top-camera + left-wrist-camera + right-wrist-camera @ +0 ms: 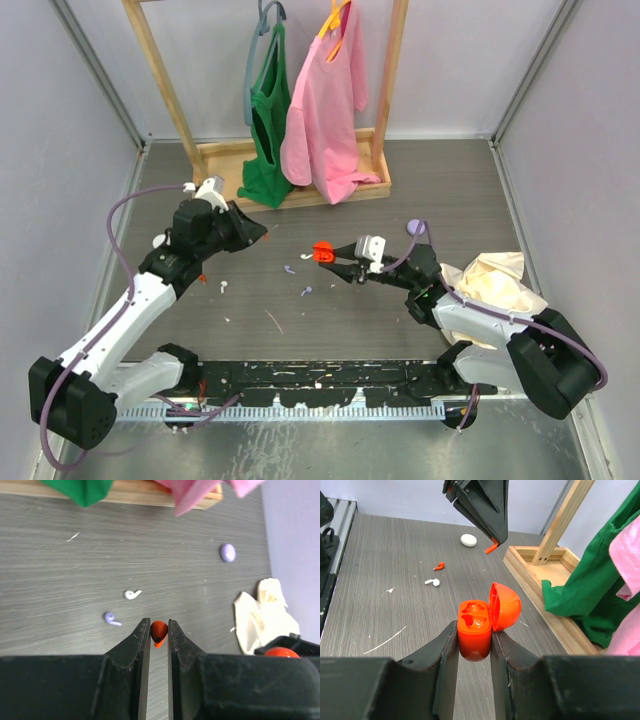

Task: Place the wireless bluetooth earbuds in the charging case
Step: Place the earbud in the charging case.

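The left gripper is pinching an orange earbud between its nearly closed tips, and the right gripper is clamping the charging case, lid open; insertion appears pending and calls for aligning the earbud over a well.

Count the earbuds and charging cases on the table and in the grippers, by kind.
Earbuds: 6 (orange earbud in the left gripper, loose orange earbud, white earbud, second white earbud, lavender earbud, second lavender earbud)
Charging cases: 3 (orange charging case in the right gripper, lavender case, white case)
Total: 9
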